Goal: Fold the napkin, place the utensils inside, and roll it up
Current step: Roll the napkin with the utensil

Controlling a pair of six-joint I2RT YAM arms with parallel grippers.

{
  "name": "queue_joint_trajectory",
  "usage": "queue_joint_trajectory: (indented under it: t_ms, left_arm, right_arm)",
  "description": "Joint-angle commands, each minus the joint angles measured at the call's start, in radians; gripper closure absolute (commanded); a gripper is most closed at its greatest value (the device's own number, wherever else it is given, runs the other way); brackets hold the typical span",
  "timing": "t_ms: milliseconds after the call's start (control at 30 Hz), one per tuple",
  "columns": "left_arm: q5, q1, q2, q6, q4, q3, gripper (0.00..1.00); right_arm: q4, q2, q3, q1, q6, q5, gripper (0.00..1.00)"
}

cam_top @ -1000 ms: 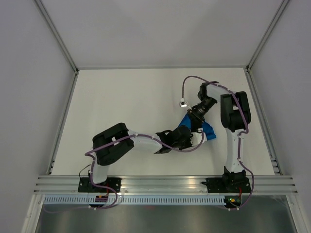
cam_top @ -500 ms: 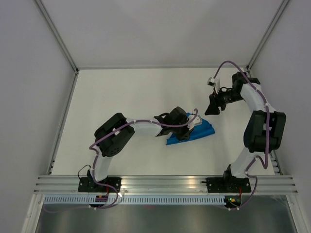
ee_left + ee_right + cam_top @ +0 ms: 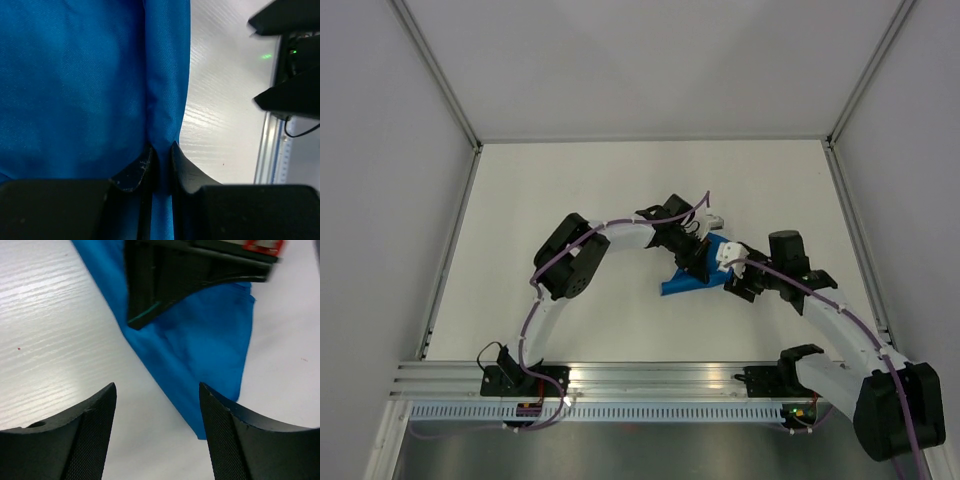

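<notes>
The bright-blue napkin (image 3: 685, 281) lies bunched in a narrow wedge near the table's middle. My left gripper (image 3: 698, 258) sits on top of it, shut on a fold of the cloth; in the left wrist view the blue fold (image 3: 165, 100) runs up from between the black fingertips (image 3: 140, 167). My right gripper (image 3: 738, 283) is open and empty just right of the napkin, low over the table. In the right wrist view the napkin (image 3: 200, 350) lies ahead between its spread fingers (image 3: 95, 430), with the left gripper's black body above it. No knife shows in any view.
Grey walls with metal rails (image 3: 448, 250) bound the white table on the left, back and right. A slotted aluminium rail (image 3: 650, 380) runs along the near edge, holding both arm bases.
The right arm has swung from the far right down to the napkin's right side. The left gripper has shifted slightly back on the napkin, which is now more bunched.
</notes>
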Motion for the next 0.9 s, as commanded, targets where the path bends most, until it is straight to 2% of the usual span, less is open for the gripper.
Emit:
queue_joint_trajectory:
  t_ms: [0,333,567,733,800,867]
  left_arm:
    - [0.027,0.014,0.122,-0.021,-0.206,0.010,0.98]
    - [0.112,0.039,0.185,-0.013,-0.291,0.074,0.98]
    - [0.118,0.045,0.203,-0.004,-0.329,0.108,0.98]
    - [0.124,0.053,0.202,0.004,-0.346,0.111,0.96]
    - [0.128,0.059,0.193,0.007,-0.347,0.111,0.95]
    - [0.128,0.063,0.185,0.008,-0.346,0.111,0.93]
  right_arm:
    - [0.223,-0.039,-0.093,0.101,-0.028,0.174,0.27]
    - [0.392,0.028,-0.232,0.329,-0.058,0.396,0.27]
    - [0.407,0.071,-0.248,0.400,-0.046,0.442,0.30]
    - [0.384,0.103,-0.235,0.414,-0.037,0.438,0.42]
    - [0.364,0.115,-0.216,0.414,-0.029,0.430,0.52]
    - [0.334,0.134,-0.201,0.414,-0.023,0.421,0.57]
